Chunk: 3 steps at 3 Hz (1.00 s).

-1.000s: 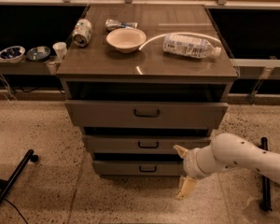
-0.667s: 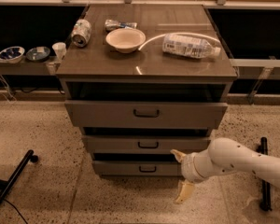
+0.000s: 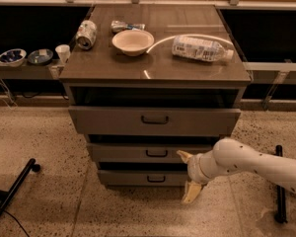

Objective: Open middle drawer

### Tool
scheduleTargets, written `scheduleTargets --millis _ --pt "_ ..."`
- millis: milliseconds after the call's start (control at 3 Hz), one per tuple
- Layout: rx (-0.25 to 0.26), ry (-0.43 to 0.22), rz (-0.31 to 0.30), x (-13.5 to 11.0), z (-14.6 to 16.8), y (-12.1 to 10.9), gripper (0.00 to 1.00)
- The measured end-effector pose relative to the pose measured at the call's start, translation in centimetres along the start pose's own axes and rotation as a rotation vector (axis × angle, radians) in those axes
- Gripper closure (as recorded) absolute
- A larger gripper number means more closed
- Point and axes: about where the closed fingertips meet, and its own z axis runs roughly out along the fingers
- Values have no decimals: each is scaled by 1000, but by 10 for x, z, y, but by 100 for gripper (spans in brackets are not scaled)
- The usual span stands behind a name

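While its two pale fingers stand spread wide apart, one above the other, the claw [image 3: 187, 174] hangs low in front of the right part of the cabinet, at the end of a white, dark-speckled arm [image 3: 251, 163] that reaches in from the right. Its upper finger [image 3: 183, 155] lies against the front of the grey metal middle drawer [image 3: 123, 152], just right of that drawer's small dark loop handle [image 3: 157, 153]; whether it touches the panel I cannot tell. The lower finger [image 3: 192, 191] points down over the speckled floor [image 3: 64, 201], beside the right end of the grey bottom drawer [image 3: 133, 177].

The middle drawer sits between that bottom drawer and the taller grey top drawer [image 3: 113, 120], which stands pulled out, with a dark gap above its front.

On the brown table [image 3: 163, 68] above lie a clear plastic bottle [image 3: 201, 48] on its side, a pale round bowl [image 3: 132, 42], a tipped metal can [image 3: 86, 34] and a crumpled silver wrapper [image 3: 127, 26].
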Motion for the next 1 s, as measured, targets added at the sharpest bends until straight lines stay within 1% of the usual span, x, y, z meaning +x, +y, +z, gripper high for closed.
scheduleTargets --millis 333,667,1000 --pt "71 53 -47 18 14 -39 0" --pt "123 161 -77 44 39 -78 0" --pt "141 202 -73 54 54 -98 0"
